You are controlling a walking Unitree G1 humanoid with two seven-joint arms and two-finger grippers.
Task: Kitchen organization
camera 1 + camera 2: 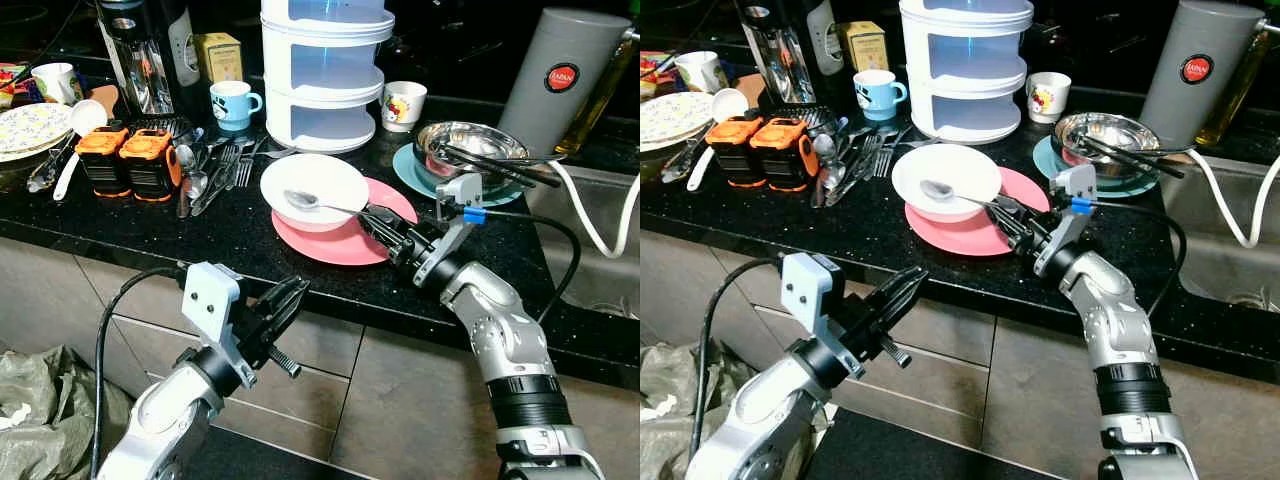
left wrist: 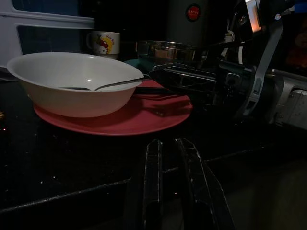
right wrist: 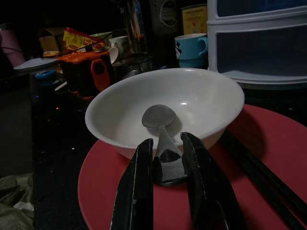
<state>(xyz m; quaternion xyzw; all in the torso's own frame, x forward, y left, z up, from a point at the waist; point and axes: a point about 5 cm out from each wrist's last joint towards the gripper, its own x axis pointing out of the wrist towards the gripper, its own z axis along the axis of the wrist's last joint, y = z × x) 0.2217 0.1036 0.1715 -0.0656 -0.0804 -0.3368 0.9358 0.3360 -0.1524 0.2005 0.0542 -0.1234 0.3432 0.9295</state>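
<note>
A metal spoon point(image 1: 318, 202) lies with its bowl inside a white bowl point(image 1: 314, 190), its handle running right over the rim. The white bowl sits on a pink plate point(image 1: 352, 240) on a black speckled countertop point(image 1: 240, 245), near the front edge. The right gripper point(image 1: 375, 225) is at the right side of the bowl, over the plate, its two fingers clasped on the spoon handle; the right wrist view shows the handle pinched between both fingers point(image 3: 136, 191), with dark chopsticks point(image 3: 261, 172) lying on the plate just beside it.

The left gripper point(image 1: 290, 297) hangs in front of the counter edge, just above worktop height and before grey cabinet fronts point(image 1: 330, 385); its fingers stand slightly apart and hold nothing. The left wrist view looks across the counter at bowl, plate and the right gripper, and shows a mug with a cartoon print point(image 2: 103, 43) beyond them.

Behind the bowl stands a white tiered container point(image 1: 325, 70). To its left are a blue mug point(image 1: 233, 103), a yellow tin point(image 1: 220, 55) and a dark appliance point(image 1: 150, 50). Loose forks and spoons point(image 1: 215, 170) lie left of the bowl, next to two orange and black blocks point(image 1: 130, 160). Further left are a patterned plate point(image 1: 30, 128) and a white ladle point(image 1: 75, 130).

To the right, a steel bowl point(image 1: 470, 150) with black tongs across it sits on a teal plate point(image 1: 415, 175). A grey cylindrical appliance point(image 1: 565, 75) stands behind, its white cord point(image 1: 600, 225) trailing over a sink point(image 1: 595, 255). A crumpled bag point(image 1: 45, 400) lies on the floor, lower left.
</note>
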